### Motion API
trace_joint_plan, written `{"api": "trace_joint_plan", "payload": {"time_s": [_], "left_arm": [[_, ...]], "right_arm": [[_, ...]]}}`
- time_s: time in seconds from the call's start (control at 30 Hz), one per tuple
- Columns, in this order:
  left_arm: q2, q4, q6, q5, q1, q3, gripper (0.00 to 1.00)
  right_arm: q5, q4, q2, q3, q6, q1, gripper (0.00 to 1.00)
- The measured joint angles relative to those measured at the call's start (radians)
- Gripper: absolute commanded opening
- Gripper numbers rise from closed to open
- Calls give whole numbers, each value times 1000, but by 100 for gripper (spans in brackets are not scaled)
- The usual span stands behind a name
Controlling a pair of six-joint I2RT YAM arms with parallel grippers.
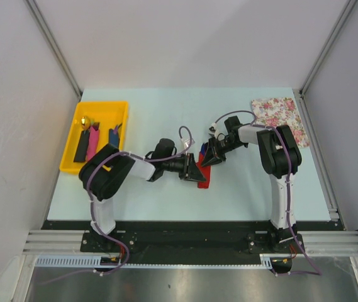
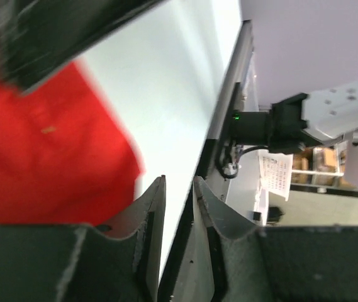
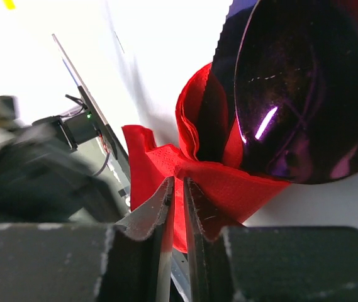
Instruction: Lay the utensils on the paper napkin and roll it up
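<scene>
As my overhead feed shows it, paper napkin [image 1: 202, 180]: thin bright red paper, bunched into a narrow crumpled bundle near the middle of the counter [image 1: 166, 107], slightly toward 6 o'clock.
Napkin texture: in the right wrist view I see soft layered folds with a fine embossed grain.
Spoon [image 3: 304, 94]: glossy dark purple rounded bowl, lying against the red folds and partly wrapped by them.
Long axis: the bundle runs roughly 12 to 6 o'clock, and a blue-purple utensil end shows at its 12 o'clock end.
Right fingers [image 3: 156, 214]: almost together, pinching a fold of the red paper.
Left fingers [image 2: 150, 207]: a narrow gap with only bare counter showing through it. The napkin edge is just beside them.
Tray [image 1: 106, 108]: yellow plastic rectangle at 10 o'clock.
Other utensils [image 1: 92, 143]: in the tray, with flat black, pink and blue handles.
Floral sheet [image 1: 279, 116]: white with pink flowers, flat at 2 o'clock.
Counter surface: smooth, matte, pale blue.
Room: plain pale wall panels on three sides with metal rails along the edges.
</scene>
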Motion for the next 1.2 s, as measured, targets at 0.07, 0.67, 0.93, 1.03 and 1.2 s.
{"api": "trace_joint_plan", "payload": {"time_s": [0.07, 0.67, 0.93, 1.03, 1.2], "left_arm": [[-56, -18, 27, -2, 0, 13, 30], [40, -221, 119, -132, 6, 95, 12], [-1, -245, 172, -137, 18, 93, 41], [-36, -312, 230, -177, 48, 116, 39], [-41, -332, 284, -183, 84, 198, 25]], "right_arm": [[0, 0, 0, 1, -2, 0, 17], [-4, -3, 0, 3, -18, 0, 17], [-2, -5, 0, 5, -21, 0, 17], [-2, -5, 0, 6, -21, 0, 17], [-2, -5, 0, 6, -22, 1, 17]]}}
